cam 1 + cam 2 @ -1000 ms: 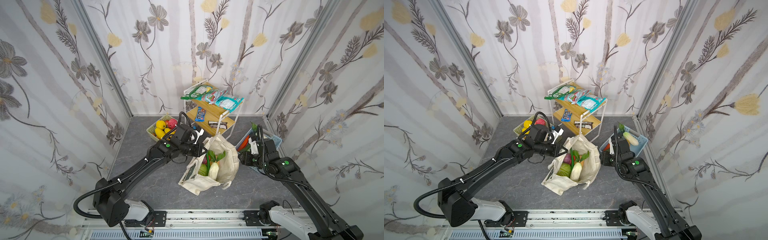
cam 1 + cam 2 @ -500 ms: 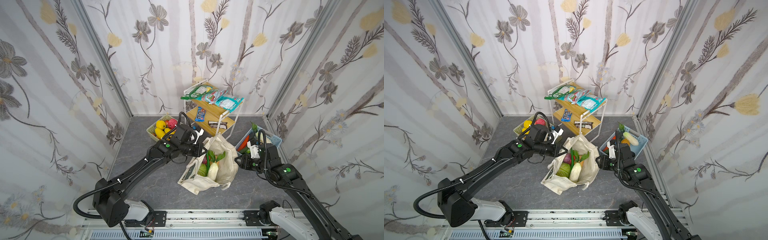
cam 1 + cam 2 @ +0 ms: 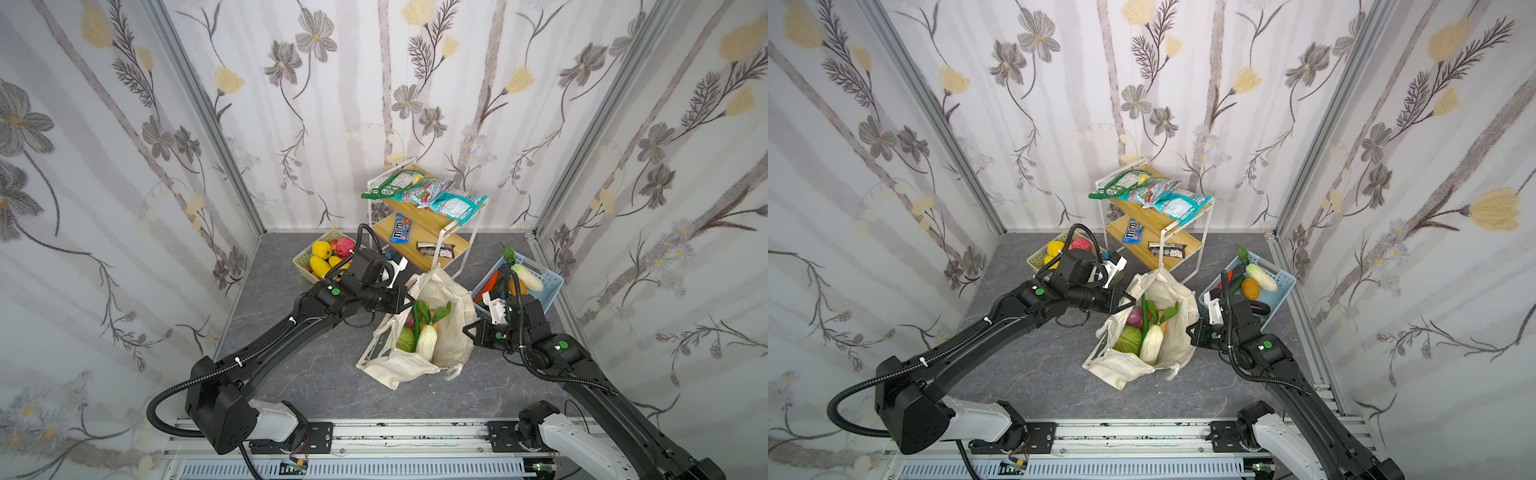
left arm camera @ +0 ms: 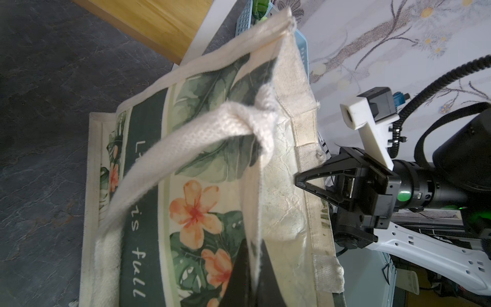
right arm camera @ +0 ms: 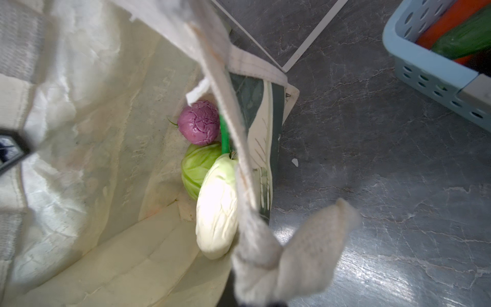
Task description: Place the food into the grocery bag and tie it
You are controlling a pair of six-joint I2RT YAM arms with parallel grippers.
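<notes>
Fully closed, right hand (image 3: pixel 466 331) on grocery bag (image 3: pixel 451 347)

Rough canvas grocery bag (image 4: pixel 202 212); woven rope handle (image 4: pixel 202 133); glossy plastic green cabbage (image 5: pixel 196 167); matt marbled floor (image 5: pixel 372 159)

Snack packets (image 3: pixel 428 195) on rack (image 3: pixel 430 230); green basket (image 3: pixel 300 262), blue basket (image 3: pixel 550 289)

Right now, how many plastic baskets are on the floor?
2: a pale green basket left of the shelf rack, a light blue basket right of the grocery bag.
</notes>
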